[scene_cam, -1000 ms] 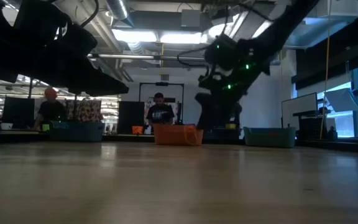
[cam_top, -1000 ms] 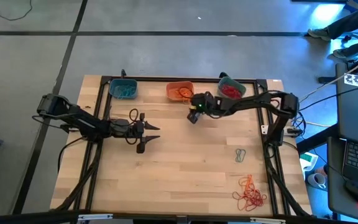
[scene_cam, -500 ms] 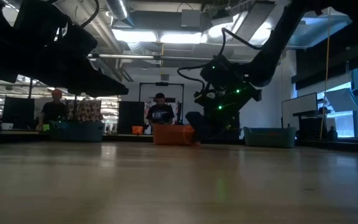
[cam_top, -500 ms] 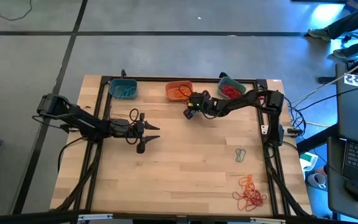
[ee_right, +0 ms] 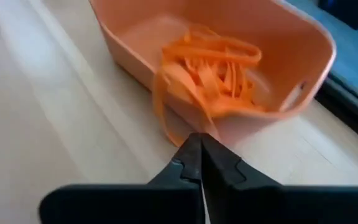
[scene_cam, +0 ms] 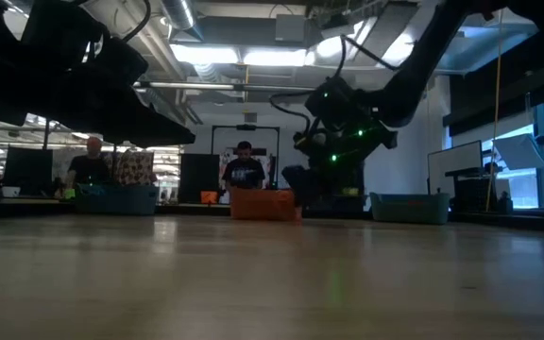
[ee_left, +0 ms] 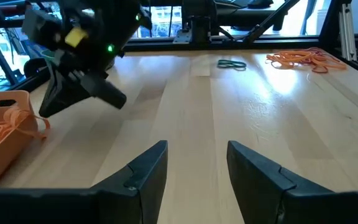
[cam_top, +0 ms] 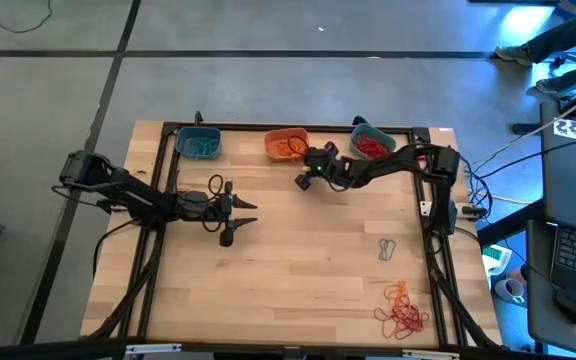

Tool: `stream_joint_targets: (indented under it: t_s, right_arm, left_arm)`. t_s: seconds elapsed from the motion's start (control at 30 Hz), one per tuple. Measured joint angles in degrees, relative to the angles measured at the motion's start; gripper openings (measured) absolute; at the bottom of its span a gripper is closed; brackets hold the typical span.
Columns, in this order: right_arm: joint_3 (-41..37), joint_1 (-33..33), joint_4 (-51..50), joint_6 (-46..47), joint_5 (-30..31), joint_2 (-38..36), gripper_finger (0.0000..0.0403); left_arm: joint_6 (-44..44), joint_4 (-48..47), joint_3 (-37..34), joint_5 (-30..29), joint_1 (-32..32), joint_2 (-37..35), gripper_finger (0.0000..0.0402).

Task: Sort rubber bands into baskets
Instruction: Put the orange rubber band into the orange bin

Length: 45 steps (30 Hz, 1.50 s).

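All three baskets (cam_top: 288, 146) along the top edge hold bands; loose rubber bands (cam_top: 401, 308) remain at lower right. The right gripper (ee_right: 199, 151) is clenched beside an orange band draped over the orange basket's rim; the left gripper (ee_left: 194, 171) rests released.

Bare table (cam_top: 298, 250) centre lies open; baskets (cam_top: 286, 146) line the far edge.

baskets: three, two teal (cam_top: 199, 143) (cam_top: 372, 142) and one orange (cam_top: 287, 146) | loose rubber bands on table: one grey-teal pair (cam_top: 386, 250), one orange-and-red heap (cam_top: 402, 310), loops too tangled to count | arms: two | grippers: two, left (cam_top: 236, 218), right (cam_top: 301, 180) | people beyond table: two (scene_cam: 90, 165) (scene_cam: 245, 168)
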Motion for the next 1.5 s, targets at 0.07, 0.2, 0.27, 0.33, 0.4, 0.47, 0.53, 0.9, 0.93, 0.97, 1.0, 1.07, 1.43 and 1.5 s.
stream_joint_targets:
  t_s: [0.07,0.2,0.27,0.33,0.4,0.47,0.53,0.9,0.93,0.97,1.0,1.07,1.43,1.5]
  right_arm:
    - [0.0,0.0,-0.1,0.0,-0.7,-1.4,0.0005]
    - [0.0,0.0,-1.1,0.0,-1.5,-4.9,0.0004]
    - [0.0,0.0,-0.9,-0.2,-1.5,-6.3,0.0003]
    - [0.0,0.0,0.1,-1.9,-2.9,-7.0,0.0008]
    - [0.0,0.0,0.6,-3.1,-3.8,-7.2,0.0018]
    - [0.0,-0.1,1.0,-4.9,-5.6,-7.2,0.0032]
    - [0.0,-0.1,1.3,-7.4,-6.8,-6.9,0.0053]
    - [1.2,-1.3,3.0,-14.6,-6.0,-3.7,0.0163]
    - [1.8,-1.4,3.2,-14.7,-6.0,-2.9,0.0165]
    - [2.1,-1.7,3.3,-15.0,-6.0,-2.1,0.0166]
    - [2.1,-1.9,2.9,-15.2,-6.2,-1.4,0.0166]
    - [2.6,-2.0,3.0,-15.2,-6.6,-0.1,0.0166]
    - [2.7,-2.4,4.2,-19.4,-5.4,0.6,0.0069]
    - [2.7,-3.0,3.2,-19.7,-5.9,0.6,0.0034]
  left_arm:
    - [0.0,0.0,0.0,0.0,0.0,0.0,0.0164]
    - [0.0,0.0,0.0,0.0,0.0,0.0,0.0164]
    - [0.0,0.0,0.0,0.0,0.0,0.0,0.0164]
    - [0.0,0.0,0.0,0.0,0.0,0.0,0.0164]
    - [0.0,0.0,0.0,0.0,0.0,0.0,0.0164]
    - [0.0,0.0,0.0,0.0,0.0,0.0,0.0164]
    - [0.0,0.0,0.0,-0.1,0.0,0.0,0.0164]
    - [0.5,0.1,0.0,-0.2,0.0,0.0,0.0164]
    - [0.9,0.1,0.0,-0.2,0.0,0.0,0.0164]
    - [1.0,0.1,0.0,-0.2,0.0,0.0,0.0164]
    - [1.0,0.2,0.0,-0.2,0.0,0.0,0.0164]
    - [1.0,0.0,0.0,-0.2,0.0,0.0,0.0164]
    - [1.1,0.0,0.0,-0.2,0.0,0.0,0.0164]
    - [1.0,0.0,0.0,-0.2,0.0,0.0,0.0164]
